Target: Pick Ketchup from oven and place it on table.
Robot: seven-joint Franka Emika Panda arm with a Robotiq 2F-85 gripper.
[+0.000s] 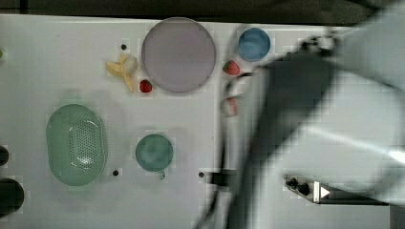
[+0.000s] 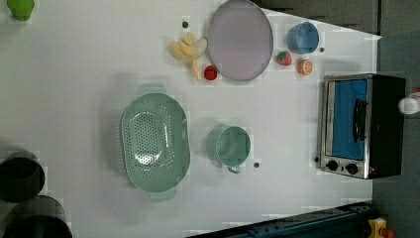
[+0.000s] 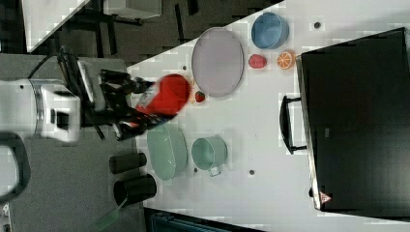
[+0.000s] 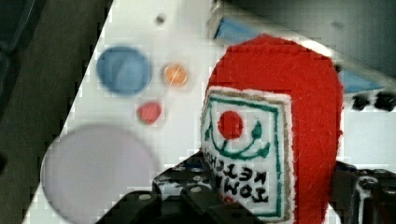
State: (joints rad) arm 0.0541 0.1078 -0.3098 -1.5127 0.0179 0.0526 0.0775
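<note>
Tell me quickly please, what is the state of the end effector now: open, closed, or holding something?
End effector: closed on the ketchup, held up in the air, not yet on the table.

The red ketchup (image 3: pixel 167 95) with its white label hangs gripped above the white desk (image 2: pixel 74 89), well apart from the black, silver-framed oven (image 2: pixel 361 124), which stands shut at three o'clock in the left view.
</note>
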